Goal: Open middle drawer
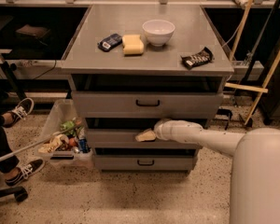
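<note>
A grey cabinet holds three grey drawers. The middle drawer (116, 138) shows its flat grey front between the top drawer (144, 104) and the bottom drawer (144, 162). My gripper (145, 136) is at the centre of the middle drawer's front, right where its handle sits, and hides the handle. My white arm (200, 136) reaches in from the right.
On the cabinet top (84, 55) lie a white bowl (158, 31), a yellow sponge (133, 44), a dark blue packet (110, 42) and a dark snack bar (197, 58). A clear bin of items (65, 139) stands left of the cabinet. A person's sneakers (18, 112) are at the left. Wooden poles (266, 73) lean at the right.
</note>
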